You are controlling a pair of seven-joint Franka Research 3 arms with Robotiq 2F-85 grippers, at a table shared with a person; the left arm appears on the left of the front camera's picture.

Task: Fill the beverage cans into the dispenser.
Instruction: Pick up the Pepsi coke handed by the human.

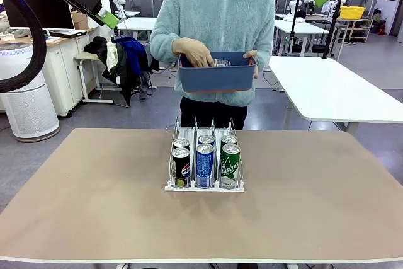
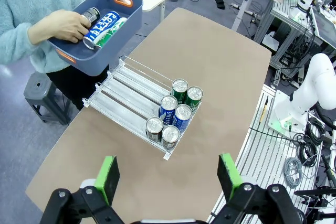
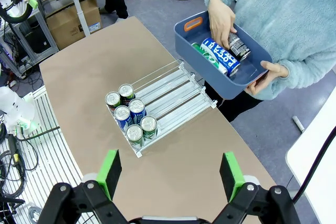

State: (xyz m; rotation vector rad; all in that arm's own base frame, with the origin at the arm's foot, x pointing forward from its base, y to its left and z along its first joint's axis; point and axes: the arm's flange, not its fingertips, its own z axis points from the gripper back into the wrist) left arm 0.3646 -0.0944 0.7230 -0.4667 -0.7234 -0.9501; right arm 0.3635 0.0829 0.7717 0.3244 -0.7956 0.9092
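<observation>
My left claw (image 2: 169,178) and right claw (image 3: 169,174) hang wide apart and empty above the brown bench (image 1: 94,200). Six slim aluminium beverage cans (image 1: 205,165) stand two per lane at my end of the clear-and-white three-lane dispenser rack (image 2: 126,85). Beyond it a person holds a blue plastic bin (image 1: 217,75) of more cans, one hand (image 1: 196,55) inside.

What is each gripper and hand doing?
Left gripper: open, empty.
Right gripper: open, empty.
Person's right hand: gripping a black can.
Person's left hand: holding the blue bin.
</observation>
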